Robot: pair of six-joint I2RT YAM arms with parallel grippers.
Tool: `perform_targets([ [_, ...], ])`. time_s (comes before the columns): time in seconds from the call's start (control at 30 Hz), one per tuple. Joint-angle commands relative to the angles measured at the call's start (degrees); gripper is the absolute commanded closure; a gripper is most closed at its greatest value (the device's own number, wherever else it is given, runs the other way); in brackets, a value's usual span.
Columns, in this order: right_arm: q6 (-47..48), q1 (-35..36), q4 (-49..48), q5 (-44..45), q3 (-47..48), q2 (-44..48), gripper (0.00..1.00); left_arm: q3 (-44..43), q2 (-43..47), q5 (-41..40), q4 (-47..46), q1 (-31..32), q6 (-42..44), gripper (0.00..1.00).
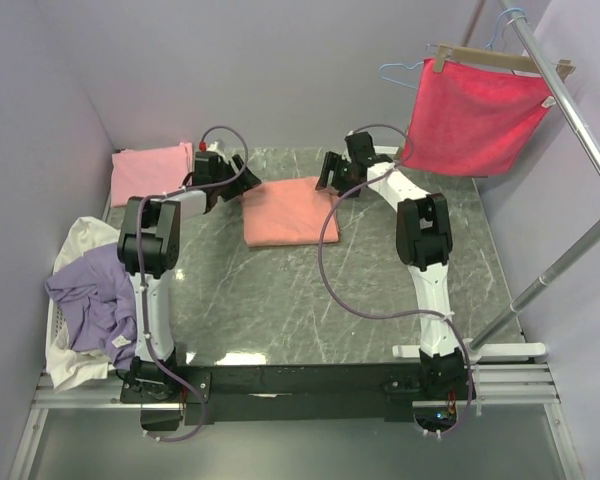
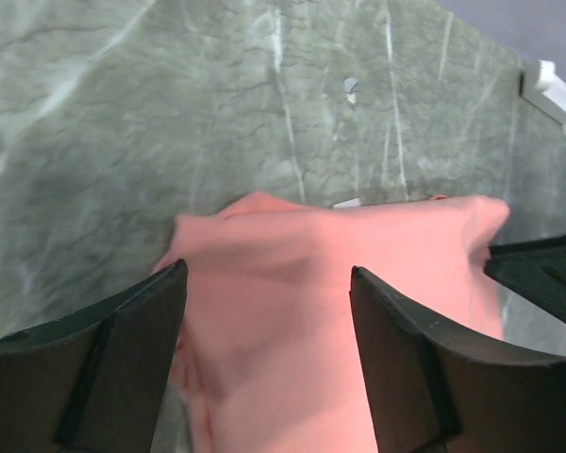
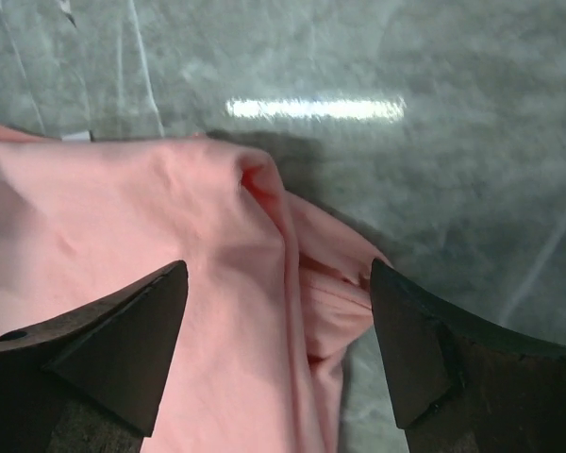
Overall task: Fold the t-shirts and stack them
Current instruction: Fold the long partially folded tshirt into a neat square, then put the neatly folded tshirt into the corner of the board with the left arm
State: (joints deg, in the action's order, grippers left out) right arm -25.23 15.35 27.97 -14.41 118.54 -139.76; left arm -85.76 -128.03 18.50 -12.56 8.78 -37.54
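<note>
My left hand [image 2: 267,274] and right hand [image 3: 278,269] hang open, empty, over the far corners of the salmon shirt [image 1: 285,212]. I should pinch all layers, both sides level, before lifting.

- Left wrist view: we lose near part of salmon t-shirt [image 2: 264,359] past bottom edge. Left hand [image 2: 266,276] fingers [image 2: 123,359] are cropped there too.
- Small white tab [image 2: 347,202] at shirt's far edge: too small for us to identify.
- Right wrist view: same shirt runs off left and bottom edges; we cannot see into its shadowed fold.
- Top view: left arm [image 1: 150,235] hides part of lavender t-shirt [image 1: 90,290]. Cream t-shirt [image 1: 80,240] lies mostly buried under it. Of basket [image 1: 50,345] we see only 1 strip.
</note>
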Motion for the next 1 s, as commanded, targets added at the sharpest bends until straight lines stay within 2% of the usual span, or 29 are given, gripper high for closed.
perform_targets([
  [0.0,2.82,-1.29,-4.39,5.54,-11.71,11.23,0.14,5.84,8.92,-9.25,1.14,-0.43,4.49,0.23],
  [0.1,3.26,-1.2,-8.62,4.75,-18.14,17.31,0.13,10.32,14.37,-10.59,-0.36,-0.43,4.58,0.22],
  [0.2,3.26,-1.29,-8.8,4.66,-21.58,20.92,0.13,14.46,19.3,-11.12,-0.63,-0.34,4.41,0.21],
  [0.37,3.0,-1.29,-9.42,4.75,-27.74,25.5,0.12,18.95,22.47,-5.33,0.34,-0.08,4.58,0.2],
  [0.67,1.59,-1.2,-11.53,0.8,-36.62,28.23,0.11,22.74,16.24,0.92,-2.38,0.45,3.0,0.19],
  [0.83,1.59,-1.38,-11.71,-3.15,-36.89,25.34,0.11,23.62,14.13,3.81,-2.65,0.54,3.61,0.18],
  [0.97,0.89,-1.12,-10.92,-5.79,-34.87,20.43,0.11,21.87,10.35,11.63,-3.17,0.98,3.7,0.18],
])
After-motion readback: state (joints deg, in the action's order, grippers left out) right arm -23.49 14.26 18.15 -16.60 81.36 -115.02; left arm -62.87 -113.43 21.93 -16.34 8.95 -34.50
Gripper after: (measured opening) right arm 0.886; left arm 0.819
